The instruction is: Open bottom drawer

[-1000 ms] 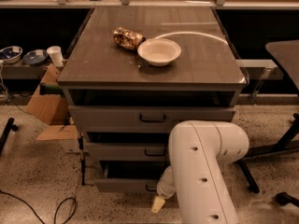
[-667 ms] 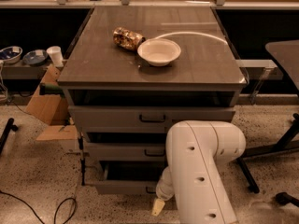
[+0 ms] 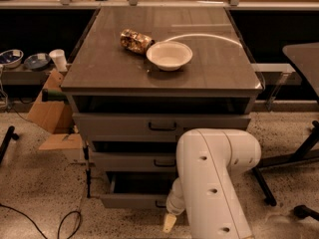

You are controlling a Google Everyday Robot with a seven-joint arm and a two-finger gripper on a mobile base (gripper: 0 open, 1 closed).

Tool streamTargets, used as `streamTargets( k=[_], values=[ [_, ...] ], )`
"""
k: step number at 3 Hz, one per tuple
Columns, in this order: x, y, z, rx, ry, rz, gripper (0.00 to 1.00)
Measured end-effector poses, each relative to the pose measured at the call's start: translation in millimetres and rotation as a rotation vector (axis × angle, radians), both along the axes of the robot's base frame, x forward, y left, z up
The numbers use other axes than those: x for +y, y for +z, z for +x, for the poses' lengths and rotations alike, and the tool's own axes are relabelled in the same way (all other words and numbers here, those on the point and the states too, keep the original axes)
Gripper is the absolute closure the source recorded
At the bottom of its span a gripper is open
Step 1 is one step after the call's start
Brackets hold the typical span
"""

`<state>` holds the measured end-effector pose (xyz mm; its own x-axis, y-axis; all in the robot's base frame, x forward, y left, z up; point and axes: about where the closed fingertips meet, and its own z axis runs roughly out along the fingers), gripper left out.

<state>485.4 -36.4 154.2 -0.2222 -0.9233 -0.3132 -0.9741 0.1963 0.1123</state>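
Camera view put my tool (image 3: 170, 219) by the bottom drawer (image 3: 127, 200), clamped or not I couldn't tell; a straight, level nearward pull seemed best.

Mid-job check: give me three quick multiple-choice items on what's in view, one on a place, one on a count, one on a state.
1. Where is the white bowl?
A. on top of the cabinet
B. inside a drawer
C. on the floor

2. How many drawers does the cabinet show?
A. two
B. three
C. five

3. How does the bottom drawer stand?
A. flush shut
B. pulled partly out
C. lifted off

Key:
1 A: the bowl sits on the grey top.
2 B: three grey fronts are stacked.
3 B: its front juts forward with the dark inside showing above it. The end effector hangs low, just in front of it.
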Motion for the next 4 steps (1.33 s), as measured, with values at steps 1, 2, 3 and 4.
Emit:
streamTargets(
  k=[1, 2, 3, 4],
  values=[
    [-1.1, 2.0, -6.1, 0.009, 0.011, 0.005, 0.0],
    [-1.7, 3.6, -17.6, 0.026, 0.05, 0.011, 0.0],
    [-3.5, 5.0, -27.4, 0.04, 0.065, 0.016, 0.0],
    [-8.9, 5.2, -44.1, 0.064, 0.097, 0.022, 0.0]
  ],
)
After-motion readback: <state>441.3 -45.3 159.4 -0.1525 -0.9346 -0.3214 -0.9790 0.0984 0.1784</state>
